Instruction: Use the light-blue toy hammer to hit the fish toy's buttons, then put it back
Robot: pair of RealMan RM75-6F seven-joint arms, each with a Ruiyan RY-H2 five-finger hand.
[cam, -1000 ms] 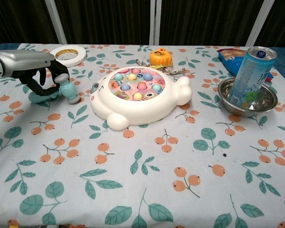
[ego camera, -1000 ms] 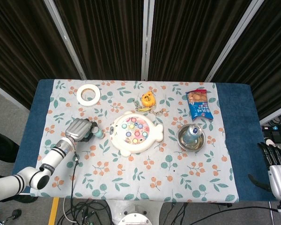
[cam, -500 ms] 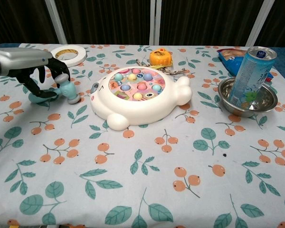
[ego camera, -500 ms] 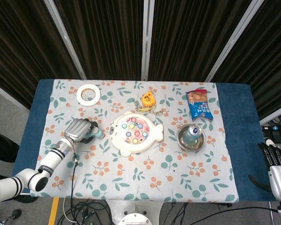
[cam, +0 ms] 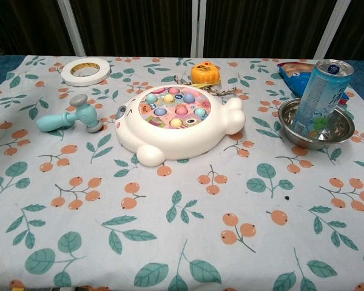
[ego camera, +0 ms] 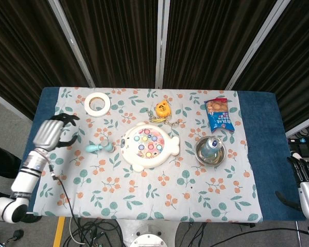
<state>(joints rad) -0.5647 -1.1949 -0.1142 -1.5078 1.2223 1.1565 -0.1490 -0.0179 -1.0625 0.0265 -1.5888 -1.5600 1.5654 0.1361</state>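
**Hammer on the cloth, left hand clear of it**

Head view. Hammer (ego camera: 99, 148) lying flat on the floral cloth (ego camera: 144, 190), just left of the fish toy (ego camera: 148, 145) and not touching it, handle pointing left, head toward the fish. Left hand (ego camera: 52, 133) at the table's left edge, well apart from the hammer, fingers apart and slightly curled, holding nothing. Right hand (ego camera: 305, 177) off the table at the lower right, only partly in frame; nothing seen in it, but whether the fingers are spread or closed cannot be told. Tape roll (ego camera: 97, 103) at the back left, orange toy (ego camera: 162, 109) behind the fish, snack bag (ego camera: 219, 115) at the back right, can (ego camera: 212, 145) standing in a steel bowl (ego camera: 202, 152) right of the fish.

Chest view. No hand visible. Hammer (cam: 70, 117) resting on its side, grey head nearest the fish toy (cam: 176, 124), blue handle running left. Coloured buttons (cam: 173, 109) on top of the fish in plain sight; impossible to say from here whether any were struck.

Judgement: either the hammer not yet picked up, or already returned. If hitting remains, next a reach from the left over the handle, a firm wrap around it well back from the head, a lift, then a short swing onto the buttons. If done, nothing left but keeping clear.
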